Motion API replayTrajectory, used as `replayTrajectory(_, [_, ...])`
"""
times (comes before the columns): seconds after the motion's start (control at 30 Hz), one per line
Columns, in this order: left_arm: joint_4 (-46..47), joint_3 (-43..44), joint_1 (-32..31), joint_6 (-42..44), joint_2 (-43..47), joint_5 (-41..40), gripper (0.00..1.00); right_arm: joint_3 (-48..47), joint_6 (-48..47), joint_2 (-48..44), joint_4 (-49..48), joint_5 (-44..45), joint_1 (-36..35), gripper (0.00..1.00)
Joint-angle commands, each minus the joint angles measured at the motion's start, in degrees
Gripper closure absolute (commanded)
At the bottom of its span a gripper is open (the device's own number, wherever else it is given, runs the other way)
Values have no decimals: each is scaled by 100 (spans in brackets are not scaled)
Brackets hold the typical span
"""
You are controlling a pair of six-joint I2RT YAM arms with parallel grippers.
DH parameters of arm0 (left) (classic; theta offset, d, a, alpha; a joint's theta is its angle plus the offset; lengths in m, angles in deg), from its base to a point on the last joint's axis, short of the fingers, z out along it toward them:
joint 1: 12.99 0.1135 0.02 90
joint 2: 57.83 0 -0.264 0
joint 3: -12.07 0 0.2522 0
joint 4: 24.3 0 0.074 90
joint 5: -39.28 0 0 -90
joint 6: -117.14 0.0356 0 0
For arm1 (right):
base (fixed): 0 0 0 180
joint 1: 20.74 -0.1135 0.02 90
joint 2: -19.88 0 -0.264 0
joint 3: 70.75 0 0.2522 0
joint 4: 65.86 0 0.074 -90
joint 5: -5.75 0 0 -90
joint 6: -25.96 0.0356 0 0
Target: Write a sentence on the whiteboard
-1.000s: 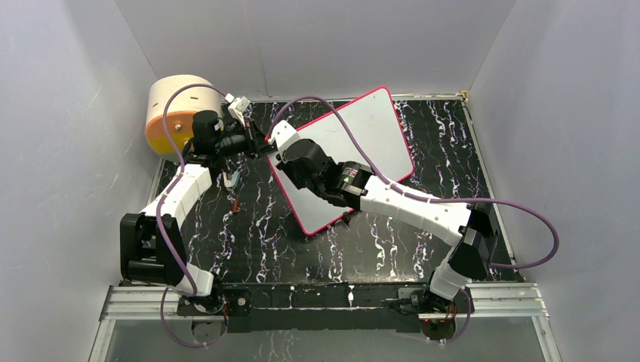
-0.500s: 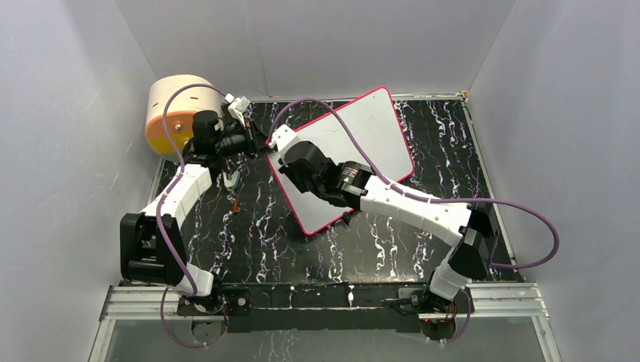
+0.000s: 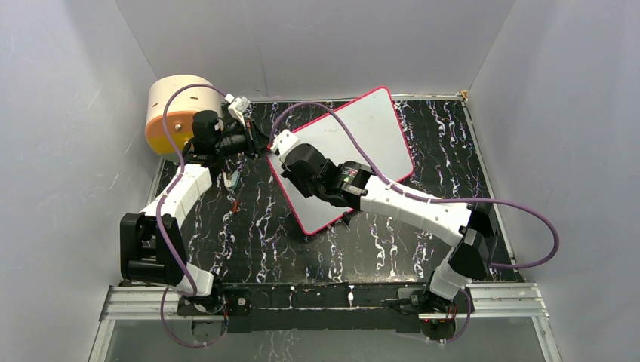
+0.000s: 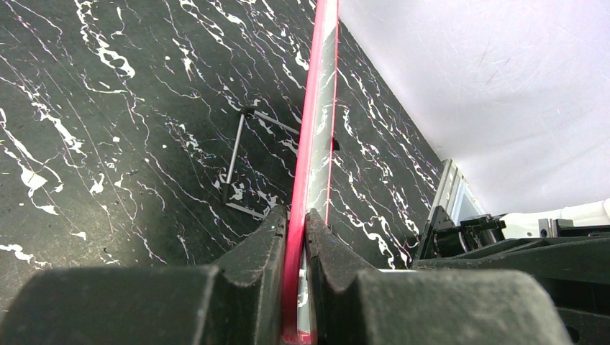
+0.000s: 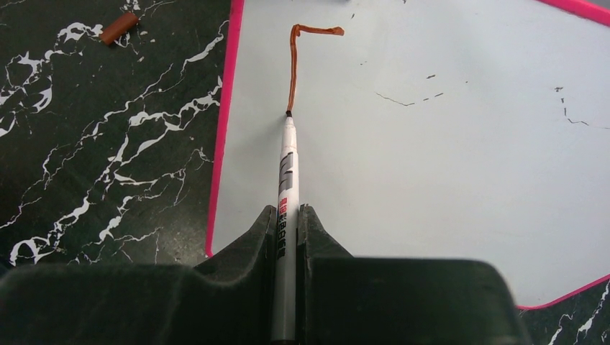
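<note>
The whiteboard (image 3: 366,136), white with a pink-red frame, lies slanted on the dark marbled table. My left gripper (image 4: 296,221) is shut on the board's pink edge (image 4: 316,108) at its far-left corner. My right gripper (image 5: 288,215) is shut on a white marker (image 5: 288,172), whose tip touches the board near its left edge. The sentence (image 5: 293,65) shows as a single brownish-red stroke, a short bar bending into a long line that ends at the marker's tip. In the top view the right wrist (image 3: 306,162) hides the stroke.
A round tan-and-orange drum (image 3: 177,113) stands at the far left behind the left arm. A brown marker cap (image 5: 119,27) lies on the table just left of the board. A thin metal wire stand (image 4: 237,158) lies beside the board's edge. Grey walls enclose three sides.
My right gripper has slid a little toward the near side along the board with the marker. The left arm and the board have not moved.
</note>
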Motion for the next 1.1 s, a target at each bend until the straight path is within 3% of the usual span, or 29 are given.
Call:
replayTrajectory(0.0, [-333,58,-40,213,117,-246,100,40,48,-261,-486,89,3,100])
replayTrajectory(0.43, [-355,62,-42,229,93,-246,100,548,-53,-567,-1324,225,8,100])
replayTrajectory(1.07, [-355,63,-42,231,73,-222,100,409,-102,-320,-1296,113,18,100])
